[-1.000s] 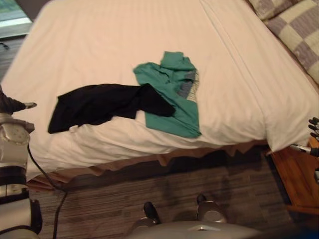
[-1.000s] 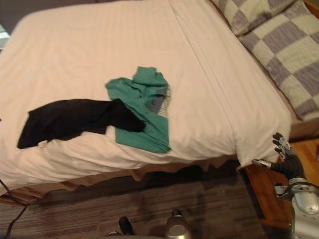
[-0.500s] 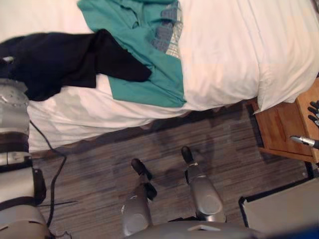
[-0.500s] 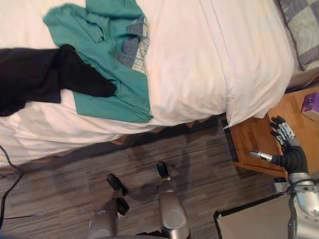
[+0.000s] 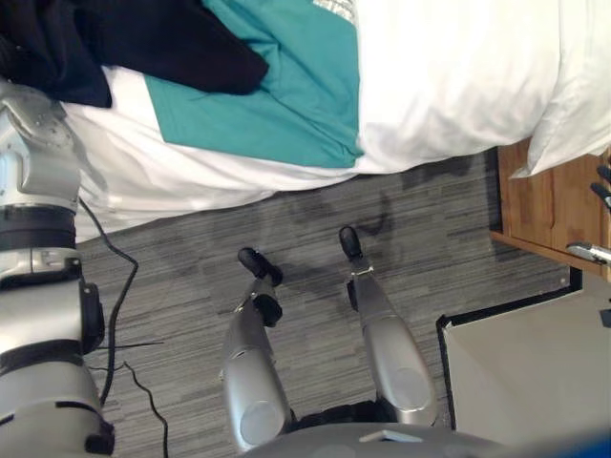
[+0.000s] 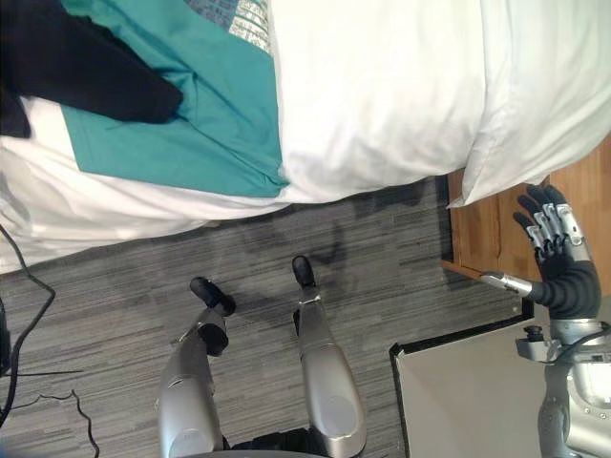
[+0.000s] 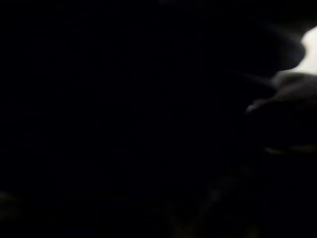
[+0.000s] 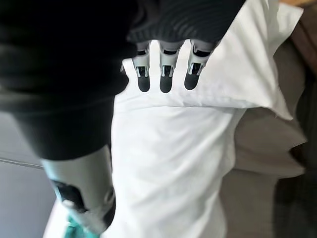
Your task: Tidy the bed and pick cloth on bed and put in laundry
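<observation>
The teal cloth lies spread on the near edge of the bed, with a checked patch showing at its far end; the black cloth lies across the teal one's left part, overlapping it and running off toward the robot's left; both rest on the white cover, and neither is lifted. The left arm rises along the left side of the head views, and the left hand merges with the dark mass of the black cloth at the arm's top; its wrist view is almost wholly black, so I cannot tell whether the hand has hold of anything. The right hand hangs well apart from both cloths, over the wooden nightstand at the bed's right end; its fingers are straight and spread, the thumb stuck out sideways, and it holds nothing. A hanging duvet corner droops between that hand and the cloths, covering part of the nightstand; in the right wrist view tan fabric shows under the duvet's edge. Grey striped carpet runs along the bedside; a pale grey panel edged in black lies on the floor just below the nightstand.
</observation>
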You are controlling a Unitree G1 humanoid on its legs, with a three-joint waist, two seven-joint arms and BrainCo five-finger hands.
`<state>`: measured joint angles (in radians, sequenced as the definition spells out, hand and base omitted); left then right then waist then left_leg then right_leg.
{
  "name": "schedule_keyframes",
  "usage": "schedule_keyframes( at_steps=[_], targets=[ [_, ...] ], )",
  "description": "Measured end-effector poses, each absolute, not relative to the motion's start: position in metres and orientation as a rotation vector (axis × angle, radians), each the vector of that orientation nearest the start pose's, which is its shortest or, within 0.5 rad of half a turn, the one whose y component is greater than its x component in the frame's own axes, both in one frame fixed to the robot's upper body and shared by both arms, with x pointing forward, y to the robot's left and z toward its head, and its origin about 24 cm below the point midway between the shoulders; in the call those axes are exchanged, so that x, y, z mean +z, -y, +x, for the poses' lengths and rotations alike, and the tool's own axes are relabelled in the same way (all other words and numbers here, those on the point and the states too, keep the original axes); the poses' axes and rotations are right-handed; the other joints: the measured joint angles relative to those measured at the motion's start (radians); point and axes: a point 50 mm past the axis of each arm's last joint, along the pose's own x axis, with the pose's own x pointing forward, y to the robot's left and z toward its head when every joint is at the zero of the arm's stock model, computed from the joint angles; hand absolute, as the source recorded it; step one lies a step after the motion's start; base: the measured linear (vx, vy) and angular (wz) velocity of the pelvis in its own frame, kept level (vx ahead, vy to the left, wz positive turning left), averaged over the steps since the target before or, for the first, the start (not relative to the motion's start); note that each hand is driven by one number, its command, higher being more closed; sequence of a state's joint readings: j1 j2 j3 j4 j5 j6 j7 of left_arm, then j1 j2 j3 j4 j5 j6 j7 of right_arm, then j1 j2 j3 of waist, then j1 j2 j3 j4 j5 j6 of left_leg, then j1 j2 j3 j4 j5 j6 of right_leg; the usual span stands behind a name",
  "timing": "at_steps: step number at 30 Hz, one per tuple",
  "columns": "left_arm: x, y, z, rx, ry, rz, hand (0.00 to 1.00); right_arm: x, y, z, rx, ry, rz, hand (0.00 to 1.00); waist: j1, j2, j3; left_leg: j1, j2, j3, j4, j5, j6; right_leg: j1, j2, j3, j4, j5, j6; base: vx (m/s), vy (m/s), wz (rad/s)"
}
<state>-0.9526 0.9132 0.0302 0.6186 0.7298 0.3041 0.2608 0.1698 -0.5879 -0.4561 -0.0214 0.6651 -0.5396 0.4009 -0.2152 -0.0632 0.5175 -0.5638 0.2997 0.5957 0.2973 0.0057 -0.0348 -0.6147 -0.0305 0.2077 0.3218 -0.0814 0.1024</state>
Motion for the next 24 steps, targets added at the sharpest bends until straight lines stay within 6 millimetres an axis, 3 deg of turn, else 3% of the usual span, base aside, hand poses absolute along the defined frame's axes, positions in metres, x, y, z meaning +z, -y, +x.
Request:
schedule_keyframes(
  at_steps=[3, 7, 9, 13, 16, 18, 20, 22, 24],
  targets=[
    [0.313, -0.354, 0.33, 0.881, -0.03, 1.499, 1.0, 0.166, 0.328, 0.193, 0.007, 0.699, -0.164, 0.0, -0.013, 0.008, -0.002, -0.013, -0.002, 0.013, 0.015, -0.016, 0.008, -0.006, -0.007, 0.009, -0.024, 0.011, 0.007, -0.13, 0.033, -0.12],
    [0.294, -0.353, 0.336, 0.743, -0.223, 1.556, 1.0, 0.175, 0.327, 0.199, 0.013, 0.741, -0.13, 0.0, -0.024, 0.041, -0.016, -0.009, -0.002, 0.035, 0.018, -0.015, 0.01, -0.007, -0.006, 0.026, -0.046, 0.034, 0.014, -0.06, 0.014, -0.18],
    [0.262, -0.357, 0.336, 0.652, -0.336, 1.572, 1.0, 0.187, 0.326, 0.204, 0.04, 0.757, -0.146, 0.0, -0.033, 0.075, -0.034, 0.008, -0.001, 0.058, 0.017, -0.015, 0.014, -0.003, -0.006, 0.041, -0.044, 0.037, 0.017, 0.01, 0.0, -0.2],
    [0.211, -0.37, 0.323, 0.523, -0.47, 1.493, 1.0, 0.199, 0.324, 0.204, 0.082, 0.752, -0.183, 0.0, -0.042, 0.1, -0.048, 0.085, -0.005, 0.098, -0.001, -0.014, 0.018, 0.038, -0.007, 0.063, -0.042, 0.035, 0.018, 0.05, -0.001, -0.32],
    [0.169, -0.379, 0.311, 0.362, -0.512, 1.313, 1.0, 0.21, 0.324, 0.195, 0.07, 0.778, -0.265, 0.0, -0.043, 0.123, -0.062, 0.151, -0.012, 0.108, -0.014, -0.017, 0.01, 0.095, -0.012, 0.064, -0.034, 0.015, 0.019, 0.04, 0.008, -0.12],
    [0.157, -0.381, 0.308, 0.301, -0.495, 1.227, 1.0, 0.213, 0.321, 0.193, 0.071, 0.779, -0.309, 0.0, -0.04, 0.133, -0.068, 0.173, -0.021, 0.108, -0.019, -0.019, 0.009, 0.113, -0.017, 0.062, -0.024, 0.004, 0.02, 0.05, 0.021, 0.03],
    [0.131, -0.383, 0.296, 0.195, -0.418, 1.019, 1.0, 0.217, 0.31, 0.192, 0.067, 0.778, -0.421, 0.0, -0.037, 0.141, -0.073, 0.223, -0.034, 0.108, -0.022, -0.028, 0.009, 0.157, -0.031, 0.054, -0.004, -0.022, 0.024, 0.05, 0.051, 0.15],
    [0.107, -0.376, 0.286, 0.121, -0.315, 0.786, 1.0, 0.224, 0.297, 0.189, 0.072, 0.791, -0.528, 0.0, -0.02, 0.158, -0.084, 0.254, -0.057, 0.1, -0.036, -0.029, 0.01, 0.185, -0.052, 0.04, 0.015, -0.042, 0.029, 0.05, 0.061, 0.26],
    [0.069, -0.355, 0.268, 0.006, -0.215, 0.481, 1.0, 0.232, 0.278, 0.188, 0.087, 0.82, -0.635, 0.0, 0.007, 0.162, -0.096, 0.271, -0.089, 0.063, -0.056, -0.026, 0.015, 0.22, -0.085, 0.0, 0.023, -0.06, 0.034, 0.04, 0.074, 0.55]
  ],
)
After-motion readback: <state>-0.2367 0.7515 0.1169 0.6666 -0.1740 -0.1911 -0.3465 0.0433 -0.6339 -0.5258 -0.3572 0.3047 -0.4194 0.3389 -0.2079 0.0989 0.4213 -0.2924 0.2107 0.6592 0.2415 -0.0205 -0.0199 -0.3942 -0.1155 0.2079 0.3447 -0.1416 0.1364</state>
